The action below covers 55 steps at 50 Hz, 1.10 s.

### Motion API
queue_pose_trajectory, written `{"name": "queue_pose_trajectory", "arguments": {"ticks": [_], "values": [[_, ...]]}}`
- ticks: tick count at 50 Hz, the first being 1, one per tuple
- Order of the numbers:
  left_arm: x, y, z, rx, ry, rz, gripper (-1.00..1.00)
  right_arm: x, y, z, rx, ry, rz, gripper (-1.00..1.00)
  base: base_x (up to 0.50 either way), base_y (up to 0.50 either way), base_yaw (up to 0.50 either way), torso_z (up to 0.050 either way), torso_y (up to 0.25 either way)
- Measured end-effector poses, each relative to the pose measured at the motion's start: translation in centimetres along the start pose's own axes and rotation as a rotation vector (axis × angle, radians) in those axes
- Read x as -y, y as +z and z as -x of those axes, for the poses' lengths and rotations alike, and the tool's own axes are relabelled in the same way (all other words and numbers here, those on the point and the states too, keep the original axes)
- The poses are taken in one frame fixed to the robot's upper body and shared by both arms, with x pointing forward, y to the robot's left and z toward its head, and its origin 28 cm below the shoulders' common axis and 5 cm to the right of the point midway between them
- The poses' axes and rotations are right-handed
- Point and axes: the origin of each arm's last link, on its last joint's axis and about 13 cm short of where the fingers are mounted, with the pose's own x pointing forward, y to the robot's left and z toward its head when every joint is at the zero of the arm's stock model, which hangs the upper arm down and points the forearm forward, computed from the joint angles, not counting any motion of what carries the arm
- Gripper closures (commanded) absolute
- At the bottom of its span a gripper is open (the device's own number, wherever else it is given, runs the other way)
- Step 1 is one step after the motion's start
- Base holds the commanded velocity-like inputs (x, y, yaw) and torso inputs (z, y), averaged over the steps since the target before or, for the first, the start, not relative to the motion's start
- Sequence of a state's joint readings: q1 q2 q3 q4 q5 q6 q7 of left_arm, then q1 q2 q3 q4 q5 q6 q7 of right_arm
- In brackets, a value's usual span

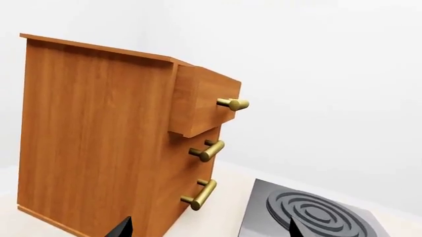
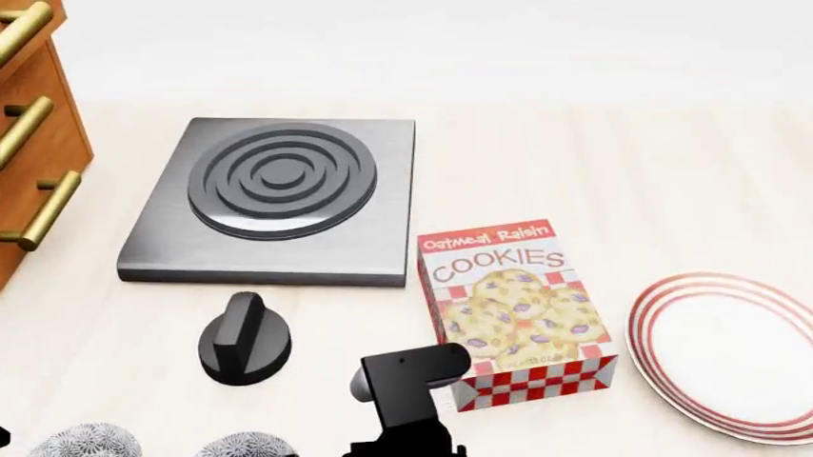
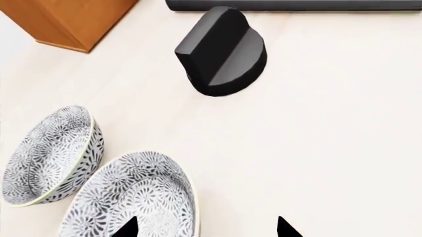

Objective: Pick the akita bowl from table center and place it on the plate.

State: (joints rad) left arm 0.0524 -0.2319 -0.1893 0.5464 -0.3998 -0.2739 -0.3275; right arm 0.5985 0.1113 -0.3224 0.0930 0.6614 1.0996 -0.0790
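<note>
Two alike grey-and-white floral bowls stand at the table's near edge. The akita bowl [image 3: 132, 197] [image 2: 247, 446] is the one nearer the middle; its twin [image 3: 49, 155] [image 2: 83, 443] sits just to its left. My right gripper [image 3: 205, 229] is open and empty, with one fingertip [image 3: 125, 228] over the akita bowl's rim and the other over bare table. The red-ringed white plate [image 2: 730, 352] lies at the far right. My left gripper [image 1: 208, 229] is open and empty, facing the wooden cabinet [image 1: 92, 133].
A black knob [image 2: 246, 338] [image 3: 224, 52] stands just beyond the bowls. Behind it lies a grey burner slab [image 2: 273, 195] [image 1: 316, 212]. A cookies box [image 2: 515, 309] stands between my right wrist [image 2: 404, 395] and the plate. The drawer cabinet [image 2: 32, 143] with brass handles fills the left edge.
</note>
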Motion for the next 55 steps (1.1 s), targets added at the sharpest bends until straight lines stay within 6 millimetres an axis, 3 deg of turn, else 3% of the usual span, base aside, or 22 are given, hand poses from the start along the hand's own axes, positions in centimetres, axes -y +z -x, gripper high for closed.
{"name": "queue_pose_trajectory", "arguments": {"ticks": [55], "values": [[0.0,0.2,0.3,0.0,-0.003,0.009,-1.0,0.2,-0.9,-1.5,-0.068,0.057,0.017,-1.0,0.0,0.0,0.0,0.0,0.0]]}}
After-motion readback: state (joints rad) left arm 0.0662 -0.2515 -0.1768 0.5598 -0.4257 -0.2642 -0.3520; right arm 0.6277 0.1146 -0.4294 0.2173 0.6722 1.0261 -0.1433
